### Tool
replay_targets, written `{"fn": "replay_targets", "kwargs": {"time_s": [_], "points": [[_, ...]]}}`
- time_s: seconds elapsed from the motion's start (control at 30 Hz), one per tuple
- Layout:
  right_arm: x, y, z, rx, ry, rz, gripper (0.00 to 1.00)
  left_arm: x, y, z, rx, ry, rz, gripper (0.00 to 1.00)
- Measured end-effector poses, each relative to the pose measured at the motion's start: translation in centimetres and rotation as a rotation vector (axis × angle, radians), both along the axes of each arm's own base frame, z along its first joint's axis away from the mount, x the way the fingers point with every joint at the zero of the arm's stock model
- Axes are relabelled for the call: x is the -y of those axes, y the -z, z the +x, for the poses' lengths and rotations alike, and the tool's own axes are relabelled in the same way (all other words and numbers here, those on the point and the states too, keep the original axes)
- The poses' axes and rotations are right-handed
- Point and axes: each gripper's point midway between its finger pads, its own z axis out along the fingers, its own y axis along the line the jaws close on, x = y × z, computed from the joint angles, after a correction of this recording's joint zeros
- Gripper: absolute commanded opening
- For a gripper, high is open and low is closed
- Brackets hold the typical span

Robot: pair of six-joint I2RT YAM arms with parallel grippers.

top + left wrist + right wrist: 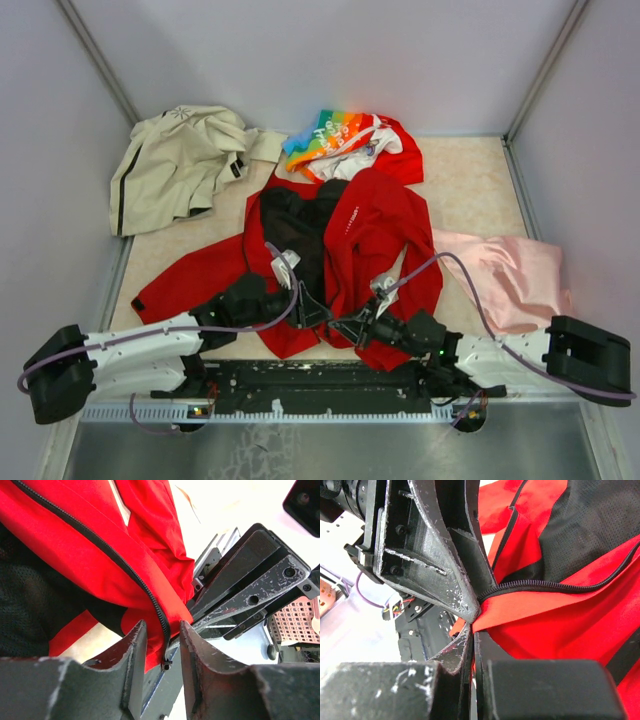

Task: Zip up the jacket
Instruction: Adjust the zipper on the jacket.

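Status: red jacket lies open mid-worktop, black lining up, hem toward my bases. Front edges aren't joined, so by my read the zip isn't started.

Right gripper: fully closed, pinching a fold of the hem just under the zipper tape. My reason: it anchors that front edge and pulls the tape taut so its lower end can be lined up.

Left gripper: jaws partly apart, gripping nothing. The same tape's end hangs in the gap between the fingers, touching neither as far as I can tell. It's parked there so closing would land on that end piece.

In the top view both grippers sit nearly tip to tip at the hem, because both are working at the lower end of the same zipper tape. Slider isn't visible, so I can't say which side carries it.

Risk: the fabric is slack, so the tape end could slide out sideways as the left jaws close.

Beige jacket and rainbow-print garment sit at the far edge, out of the way.
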Motion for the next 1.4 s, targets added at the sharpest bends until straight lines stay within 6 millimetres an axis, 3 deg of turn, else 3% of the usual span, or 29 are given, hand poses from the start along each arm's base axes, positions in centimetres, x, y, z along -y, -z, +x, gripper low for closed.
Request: {"fn": "replay_targets", "kwargs": {"time_s": [0.23,0.53,0.67,0.93,1.07,1.4], "points": [[0.2,0.1,0.1,0.012,0.003,-0.011,0.00,0.0,0.3,-0.4,-0.013,0.017,0.010,0.40],[0.3,1.2,0.0,0.010,-0.001,-0.057,0.00,0.5,1.5,-0.4,-0.035,0.036,0.028,0.32],[0.5,1.7,0.0,0.008,-0.002,-0.081,0.00,0.7,2.0,-0.5,-0.046,0.048,0.029,0.25],[0.6,1.1,-0.1,0.014,-0.001,-0.064,0.03,0.6,1.3,-0.9,-0.015,0.061,-0.042,0.01],[0.5,0.2,-0.2,0.025,-0.008,-0.031,0.12,0.3,0.5,-1.1,0.015,0.060,-0.107,0.00],[0.2,-1.3,-0.7,0.036,-0.036,0.027,0.21,-0.3,-0.3,-1.7,0.066,0.071,-0.195,0.00]]}}
